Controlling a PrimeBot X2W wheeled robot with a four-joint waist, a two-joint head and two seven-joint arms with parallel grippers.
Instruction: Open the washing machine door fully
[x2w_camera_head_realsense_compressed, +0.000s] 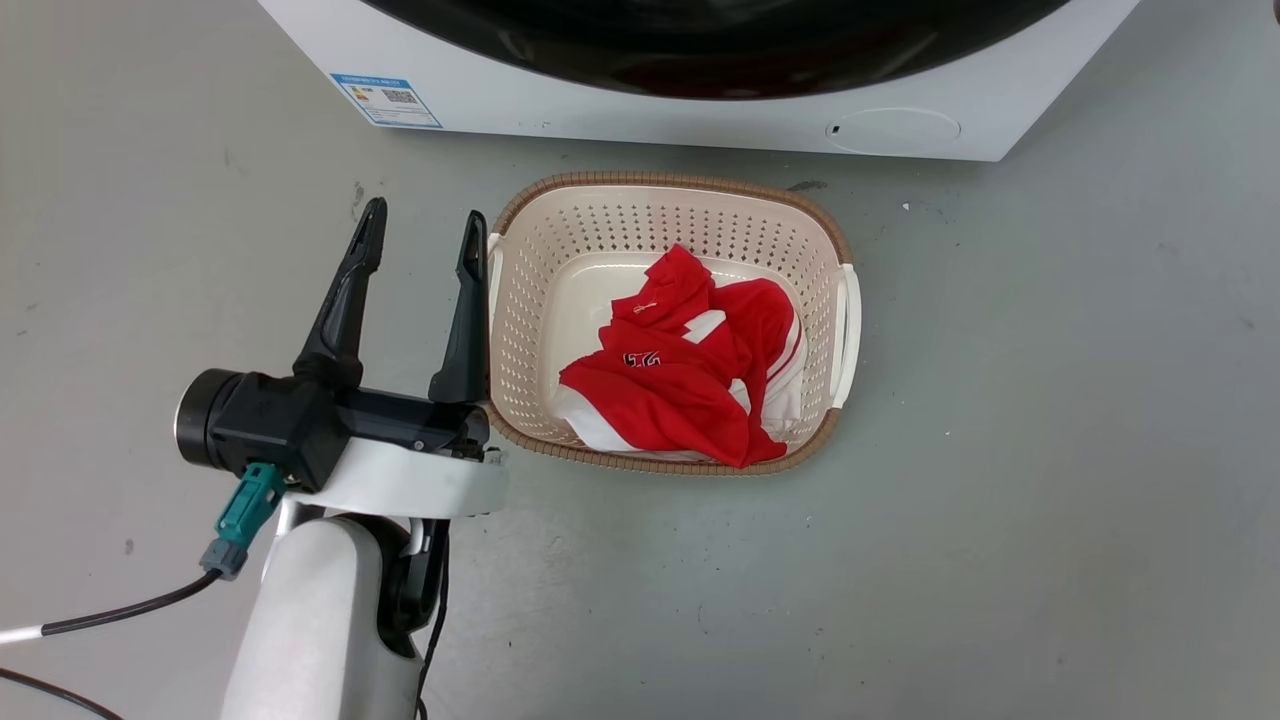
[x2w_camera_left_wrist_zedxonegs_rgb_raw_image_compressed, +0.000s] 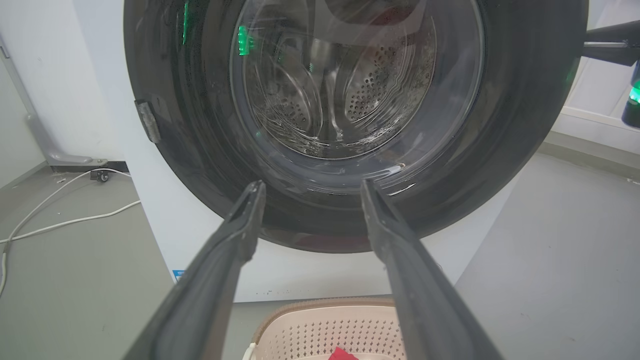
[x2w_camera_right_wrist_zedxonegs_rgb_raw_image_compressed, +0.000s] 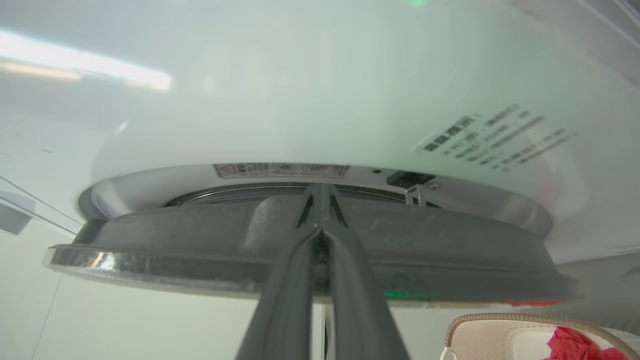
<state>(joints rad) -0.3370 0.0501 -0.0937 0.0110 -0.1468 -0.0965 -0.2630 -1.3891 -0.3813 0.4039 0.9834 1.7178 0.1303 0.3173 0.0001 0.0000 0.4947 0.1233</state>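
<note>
Black left end effector (x2w_camera_head_realsense_compressed: 424, 212), white forearm (x2w_camera_head_realsense_compressed: 320, 620)

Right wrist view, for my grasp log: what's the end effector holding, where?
Cannot tell: right end effector shut at the rim of the glossy black round door.

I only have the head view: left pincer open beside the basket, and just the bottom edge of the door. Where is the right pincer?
Observer: Its wrist view shows the right pincer shut, with its fingertips reaching over the rim of the washing machine door.
Operator: Is there any gap between the door and the front?
Observer: Yes. That view shows a gap between the door and the washing machine, with the silver ring of the opening visible behind the door.
Operator: What is the left pincer facing?
Observer: The left pincer points at the lower part of the door's glass bowl.
</note>
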